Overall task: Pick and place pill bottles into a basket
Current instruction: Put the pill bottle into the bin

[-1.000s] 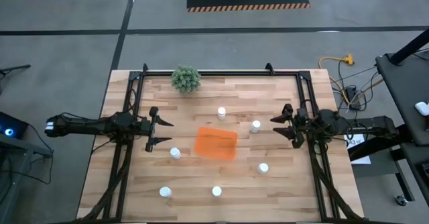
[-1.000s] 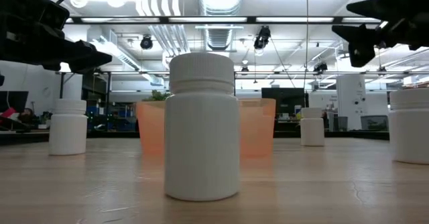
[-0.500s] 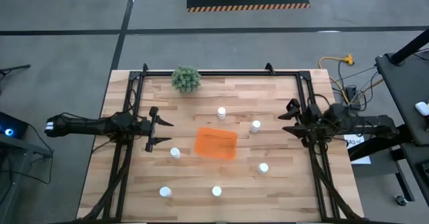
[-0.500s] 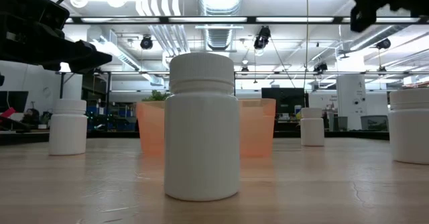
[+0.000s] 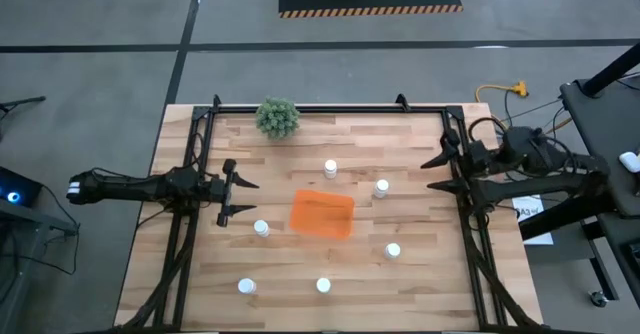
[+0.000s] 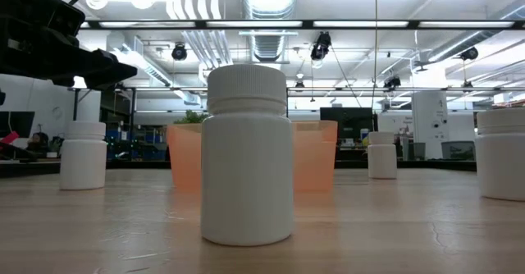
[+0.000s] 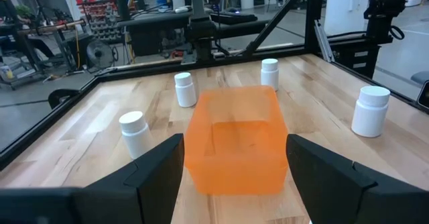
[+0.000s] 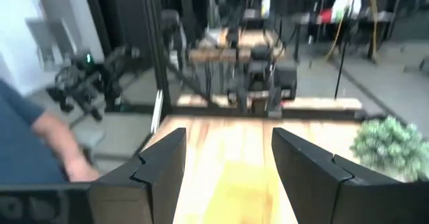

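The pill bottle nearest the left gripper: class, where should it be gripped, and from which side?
Judging by its pose, grip the pill bottle across its round body just under the white cap, descending from above. It stands upright and clear of the orange basket, so the open left gripper has room.

6 white-capped pill bottles stand upright around the empty orange basket mid-table.

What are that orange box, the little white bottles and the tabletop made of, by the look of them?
The basket looks like thin, frosted, see-through plastic: in the left wrist view its floor shows faintly through the walls. The pill bottles seem to be opaque matte white plastic, with fine ribs around each cap. The table appears to be pale wood in joined strips, like butcher block, with visible grain and a slight sheen.
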